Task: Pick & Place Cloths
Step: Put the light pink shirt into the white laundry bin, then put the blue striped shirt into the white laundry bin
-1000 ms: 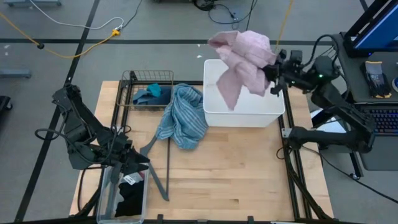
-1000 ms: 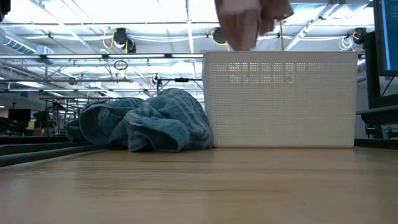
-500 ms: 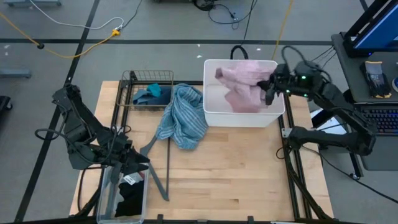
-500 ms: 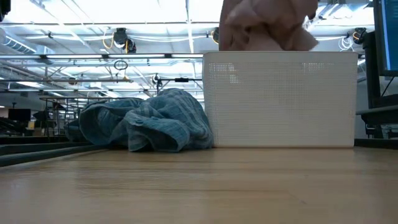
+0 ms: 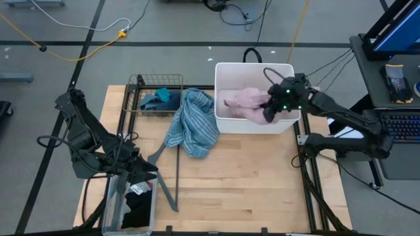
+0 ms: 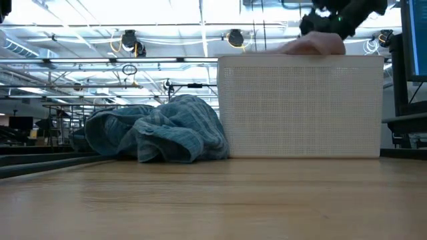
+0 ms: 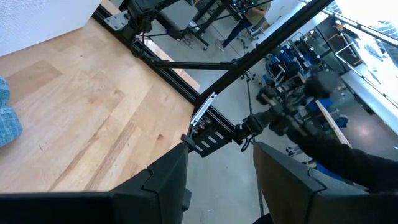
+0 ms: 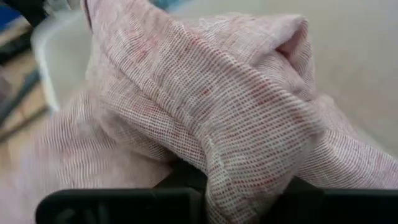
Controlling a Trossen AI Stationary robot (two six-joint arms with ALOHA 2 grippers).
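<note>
The pink cloth [image 5: 244, 101] lies bunched inside the white bin [image 5: 226, 121] at the table's far right, and its top shows just over the rim in the low view [image 6: 313, 45]. My right gripper [image 5: 268, 113] reaches into the bin from the right, shut on the pink cloth. The blue-striped towel [image 5: 193, 123] lies beside the wire basket, heaped on the table beside the bin [image 6: 157, 133]. My left gripper [image 5: 141, 172] waits at the near left, open with nothing between its fingers [image 7: 217, 155]. My right gripper is shut on a bunched fold of the pink cloth [image 8: 239, 177], several layers thick. The cloth is pinched between the fingers, which stay in sight. The gripper comes slanting down from the table's right side. The cloth sits slack inside the bin.
The wire basket [image 5: 141, 82] at the far left holds a small teal piece [image 5: 157, 99]. A clear bin [image 5: 113, 216] at the near left edge holds black cloth [image 5: 136, 208]. A grey hanger [image 5: 165, 178] lies beside it. Bare wood [image 5: 249, 183] fills the near right.
My right gripper has sunk and tipped downward, from above the bin's far right corner into the bin, staying shut. The pink cloth, which hung spread out above the bin, has come down with it and now lies bunched inside.
</note>
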